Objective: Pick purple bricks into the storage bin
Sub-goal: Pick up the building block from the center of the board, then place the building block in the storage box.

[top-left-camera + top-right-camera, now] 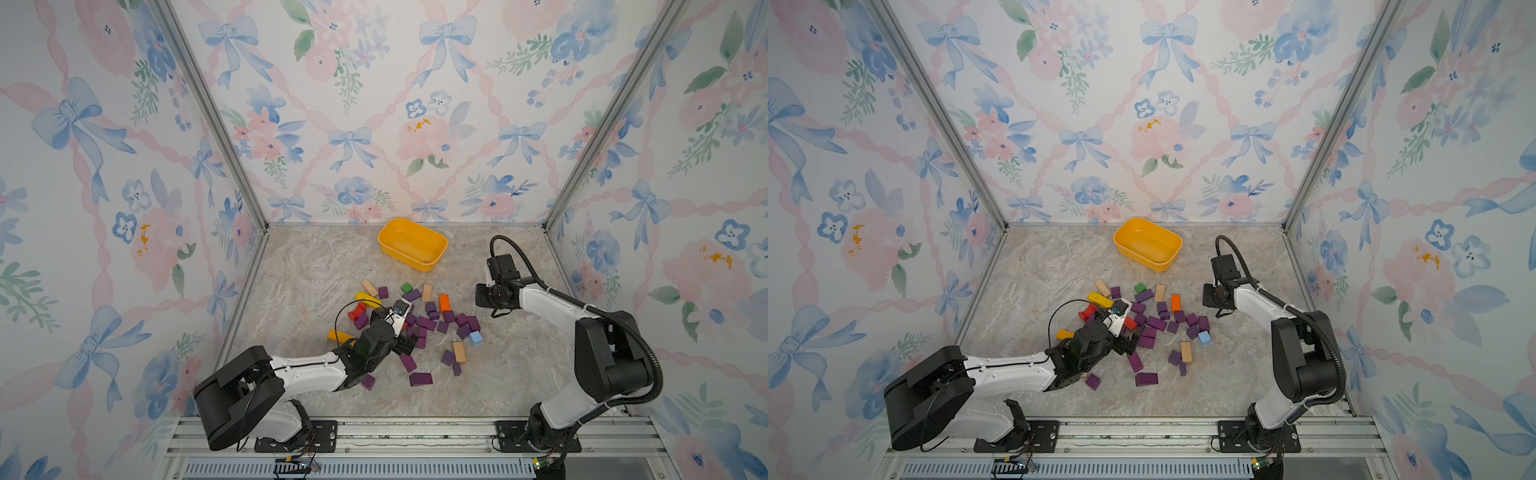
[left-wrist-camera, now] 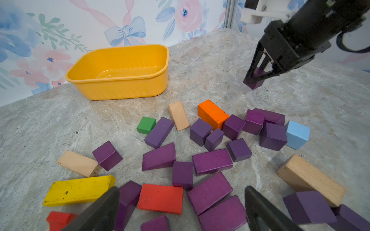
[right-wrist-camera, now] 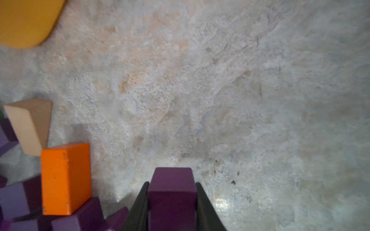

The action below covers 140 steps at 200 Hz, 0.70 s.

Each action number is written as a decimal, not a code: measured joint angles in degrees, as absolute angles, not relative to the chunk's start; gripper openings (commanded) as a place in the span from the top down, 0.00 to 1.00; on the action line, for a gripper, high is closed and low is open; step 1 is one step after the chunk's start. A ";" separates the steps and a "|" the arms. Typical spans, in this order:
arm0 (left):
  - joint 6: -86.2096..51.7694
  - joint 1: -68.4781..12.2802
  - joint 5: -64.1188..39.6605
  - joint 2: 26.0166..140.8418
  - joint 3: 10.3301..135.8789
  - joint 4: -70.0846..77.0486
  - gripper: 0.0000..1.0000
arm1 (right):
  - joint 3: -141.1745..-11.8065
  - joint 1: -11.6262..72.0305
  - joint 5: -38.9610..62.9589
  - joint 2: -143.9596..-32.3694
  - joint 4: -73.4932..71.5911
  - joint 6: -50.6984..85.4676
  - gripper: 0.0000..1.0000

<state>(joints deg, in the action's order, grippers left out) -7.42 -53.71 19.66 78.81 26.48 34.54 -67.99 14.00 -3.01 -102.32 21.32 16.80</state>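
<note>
Several purple bricks (image 1: 426, 322) (image 2: 212, 161) lie in a loose pile mid-table, mixed with other colours. My right gripper (image 3: 172, 183) (image 2: 255, 79) is shut on one purple cube (image 3: 172, 198) (image 2: 253, 85), low over the tabletop just right of the pile. My left gripper (image 2: 182, 208) (image 1: 404, 344) hangs open above the near side of the pile, with purple bars and a red block between its spread fingers (image 2: 104, 210). The yellow storage bin (image 1: 415, 259) (image 1: 1148, 259) (image 2: 120, 86) stands empty near the back wall.
Among the purple ones lie an orange block (image 2: 213, 116), a green cube (image 2: 146, 125), a light blue cube (image 2: 297, 135), a yellow bar (image 2: 78, 190), a red block (image 2: 160, 198) and tan bars (image 2: 310, 178). Papered walls close in three sides.
</note>
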 measured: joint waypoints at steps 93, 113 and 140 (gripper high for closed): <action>-9.58 -51.33 20.99 76.82 25.21 34.57 0.02 | -94.28 19.11 0.69 -111.50 22.59 18.94 0.69; -10.98 -49.32 20.67 75.44 24.27 34.57 0.02 | -101.75 20.40 1.34 -117.43 23.38 19.16 0.69; -12.73 -47.18 20.80 73.78 23.03 34.54 0.02 | -111.79 20.86 2.42 -125.32 25.61 19.11 0.68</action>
